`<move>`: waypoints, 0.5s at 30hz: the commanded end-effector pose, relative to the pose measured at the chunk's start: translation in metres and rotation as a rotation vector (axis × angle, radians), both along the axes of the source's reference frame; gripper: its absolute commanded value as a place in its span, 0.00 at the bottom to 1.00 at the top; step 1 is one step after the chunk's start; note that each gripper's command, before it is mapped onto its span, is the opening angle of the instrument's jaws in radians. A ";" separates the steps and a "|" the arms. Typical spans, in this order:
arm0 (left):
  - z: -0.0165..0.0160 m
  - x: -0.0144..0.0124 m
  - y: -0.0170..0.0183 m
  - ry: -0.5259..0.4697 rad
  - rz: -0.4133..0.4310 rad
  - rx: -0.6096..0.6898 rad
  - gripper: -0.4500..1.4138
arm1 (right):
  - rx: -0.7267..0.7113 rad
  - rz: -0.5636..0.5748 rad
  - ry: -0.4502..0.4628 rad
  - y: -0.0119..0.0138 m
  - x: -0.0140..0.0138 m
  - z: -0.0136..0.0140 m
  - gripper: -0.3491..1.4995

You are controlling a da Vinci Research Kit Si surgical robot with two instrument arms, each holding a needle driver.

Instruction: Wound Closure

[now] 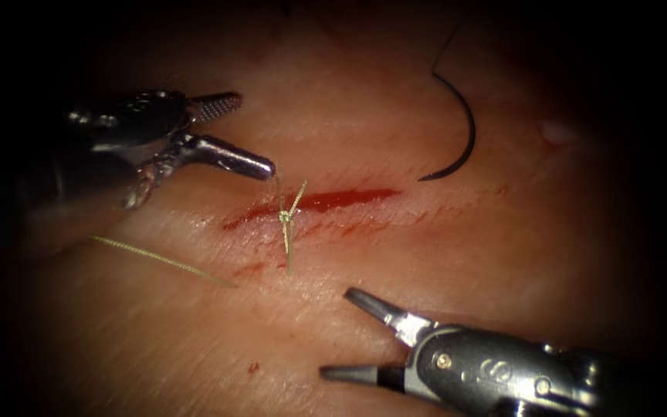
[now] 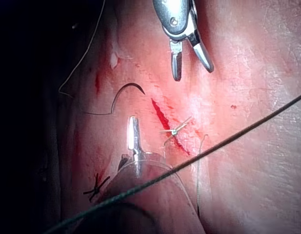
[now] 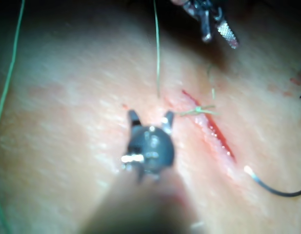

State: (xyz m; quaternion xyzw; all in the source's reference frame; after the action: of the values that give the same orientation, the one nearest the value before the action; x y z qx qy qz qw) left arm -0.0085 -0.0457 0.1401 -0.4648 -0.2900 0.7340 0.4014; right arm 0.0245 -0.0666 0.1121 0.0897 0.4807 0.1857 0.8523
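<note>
Both grippers stand with jaws apart and hold nothing: the left gripper [image 1: 245, 131] hovers above the left end of the cut [image 1: 310, 205], its lower jaw tip just over the knot [image 1: 286, 220], while the right gripper [image 1: 353, 332] hangs below the cut over bare tissue [image 1: 503, 255]. Free of the tissue, the needle [image 1: 461, 139] lies on the surface well above and right of the cut, its point toward the cut and dark thread [image 1: 445, 50] trailing from its other end. A pale cut thread end [image 1: 160, 259] lies left of the knot. From the left wrist, a dark stitch [image 2: 95, 187] sits beside the shaft and a dark strand [image 2: 228, 139] crosses in front of the cut. From the right wrist, a green strand [image 3: 157, 48] hangs down near the cut and the left gripper's ridged jaw face shows.
</note>
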 end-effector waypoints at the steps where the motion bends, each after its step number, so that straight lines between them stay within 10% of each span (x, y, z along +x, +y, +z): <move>1: 0.0012 -0.0019 0.0007 0.016 0.026 -0.020 0.87 | 0.000 -0.007 0.004 0.0003 -0.0010 0.0003 0.98; 15: 0.0059 -0.0118 0.0017 0.258 0.215 -0.104 0.86 | 0.028 -0.041 -0.061 0.0000 -0.0072 0.0000 0.97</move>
State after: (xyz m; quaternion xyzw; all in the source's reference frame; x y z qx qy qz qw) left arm -0.0207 -0.0445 0.1460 -0.3439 -0.2431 0.8470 0.3243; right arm 0.0169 -0.0666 0.1115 0.1059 0.4502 0.1766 0.8689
